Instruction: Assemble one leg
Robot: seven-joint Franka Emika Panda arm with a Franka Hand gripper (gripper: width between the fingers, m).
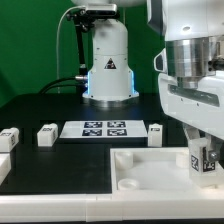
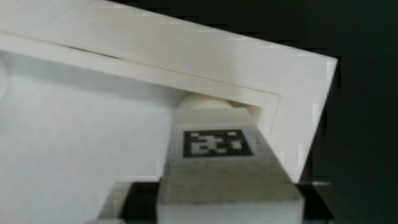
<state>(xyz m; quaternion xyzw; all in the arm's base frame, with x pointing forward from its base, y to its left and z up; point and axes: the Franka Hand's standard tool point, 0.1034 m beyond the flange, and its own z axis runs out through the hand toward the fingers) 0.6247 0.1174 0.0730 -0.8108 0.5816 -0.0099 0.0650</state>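
My pincer [image 1: 203,150] pinches the leg [image 1: 208,157] upright over the tray's [image 1: 140,172] recessed corner on the exterior view's right (whether its tip touches the tray, I cannot tell). A round white post sits in that corner. Other legs [image 1: 47,135] and the marker board [image 1: 105,128] lie behind the tray.

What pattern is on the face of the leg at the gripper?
A black-and-white square tag on the leg, itself white; clearest in the wrist view.
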